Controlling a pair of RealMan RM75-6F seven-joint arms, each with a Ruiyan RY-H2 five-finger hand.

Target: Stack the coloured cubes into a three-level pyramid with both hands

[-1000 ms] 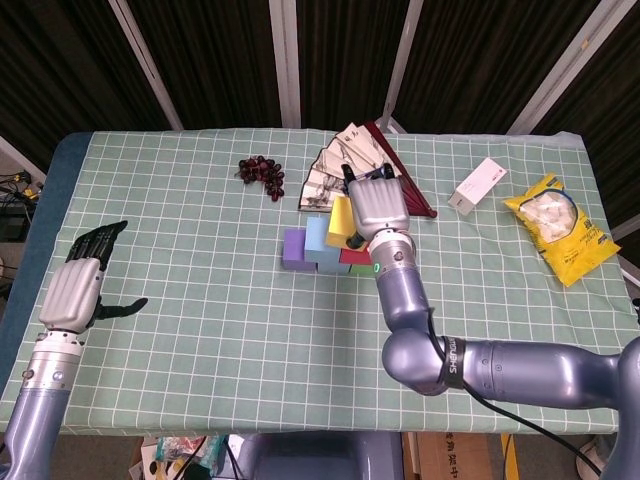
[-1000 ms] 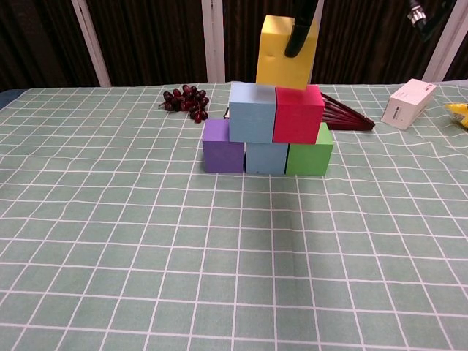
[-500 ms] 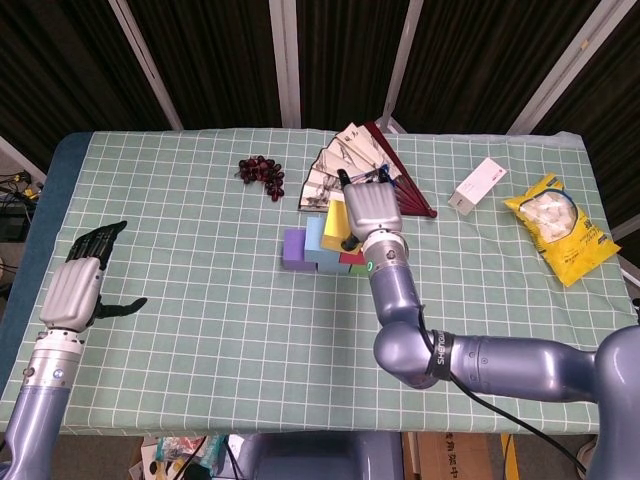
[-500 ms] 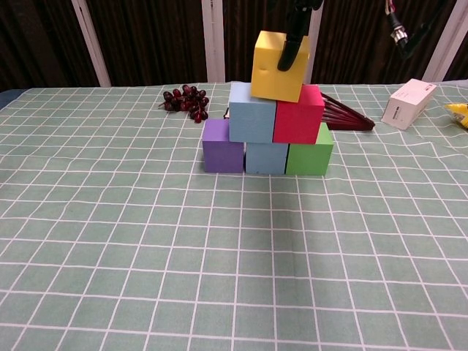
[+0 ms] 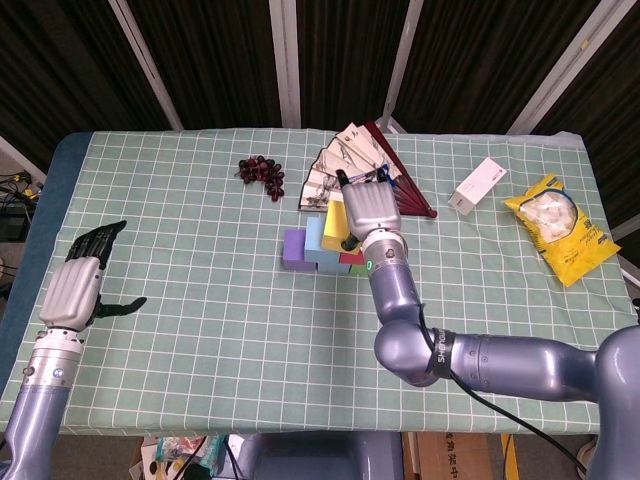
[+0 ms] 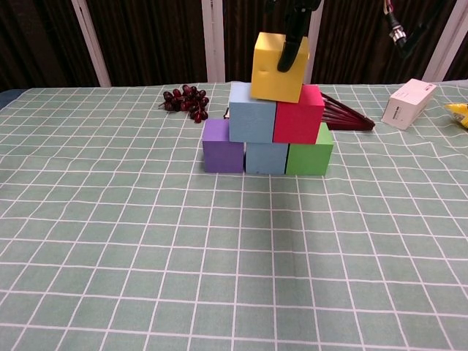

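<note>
Yellow cube [image 6: 278, 67] slightly tilted, leaning left

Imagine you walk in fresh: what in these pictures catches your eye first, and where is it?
First the cube pyramid mid-table: the yellow cube, slightly tilted, sits atop the pale blue cube and red cube, with the right hand holding it from above. Behind lie an open fan and dark grapes; the left hand hovers far left.

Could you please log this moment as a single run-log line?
right hand holds yellow cube on light blue cube and red cube | left hand open, away from stack
</note>
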